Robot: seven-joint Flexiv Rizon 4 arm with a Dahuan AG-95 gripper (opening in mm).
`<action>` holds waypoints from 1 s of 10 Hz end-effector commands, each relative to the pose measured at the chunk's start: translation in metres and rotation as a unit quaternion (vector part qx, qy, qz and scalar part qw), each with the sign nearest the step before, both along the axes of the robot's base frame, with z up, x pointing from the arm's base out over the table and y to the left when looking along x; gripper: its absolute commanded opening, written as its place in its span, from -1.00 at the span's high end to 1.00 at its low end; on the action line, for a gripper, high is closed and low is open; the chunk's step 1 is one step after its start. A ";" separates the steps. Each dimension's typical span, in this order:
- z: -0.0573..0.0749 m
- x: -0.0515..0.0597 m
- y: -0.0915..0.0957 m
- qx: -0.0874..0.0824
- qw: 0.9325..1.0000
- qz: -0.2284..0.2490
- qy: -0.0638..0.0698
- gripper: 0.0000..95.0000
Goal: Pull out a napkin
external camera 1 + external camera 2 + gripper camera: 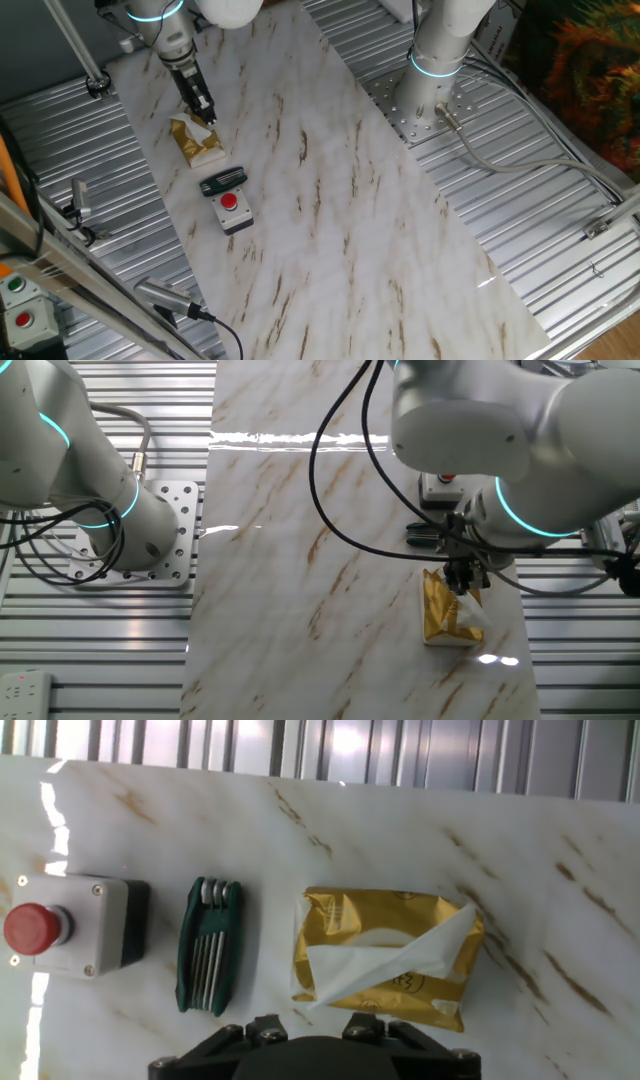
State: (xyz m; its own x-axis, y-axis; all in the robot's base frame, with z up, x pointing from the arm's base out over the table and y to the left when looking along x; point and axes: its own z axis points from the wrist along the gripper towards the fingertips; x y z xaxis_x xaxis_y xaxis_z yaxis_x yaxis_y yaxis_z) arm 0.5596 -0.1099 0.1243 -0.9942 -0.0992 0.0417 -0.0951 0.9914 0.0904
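Observation:
A shiny golden packet (400, 925) lies on the marble board. A white napkin (385, 960) sticks out of its slot, creased, with one flap reaching the packet's right corner and a tip pointing toward my hand. It also shows in one fixed view (209, 138) and in the other fixed view (470, 623). My gripper (206, 115) hangs just above the packet, fingers pointing down, over the packet's far half in the other fixed view (466, 582). The hand view shows the two fingertips at its bottom edge with a gap between them, so the jaws are open, and I see nothing held.
A green-black folding tool set (207, 945) lies beside the packet, and a grey box with a red button (70, 925) lies beyond it. A second arm's base (432, 85) stands on the ribbed metal table beside the board. Cables run near that base.

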 end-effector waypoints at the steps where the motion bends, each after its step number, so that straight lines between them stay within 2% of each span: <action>1: 0.000 0.000 -0.001 -0.005 1.000 -0.010 0.004 -0.20; 5: 0.000 0.000 -0.001 -0.008 0.999 -0.048 0.014 -0.20; 10: 0.000 0.000 -0.001 -0.009 0.997 -0.082 0.007 -0.20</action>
State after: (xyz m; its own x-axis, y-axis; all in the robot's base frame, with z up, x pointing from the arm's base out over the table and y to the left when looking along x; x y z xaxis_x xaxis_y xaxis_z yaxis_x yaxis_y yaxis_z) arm 0.5586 -0.1103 0.1242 -0.9962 0.0670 0.0562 0.0709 0.9949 0.0721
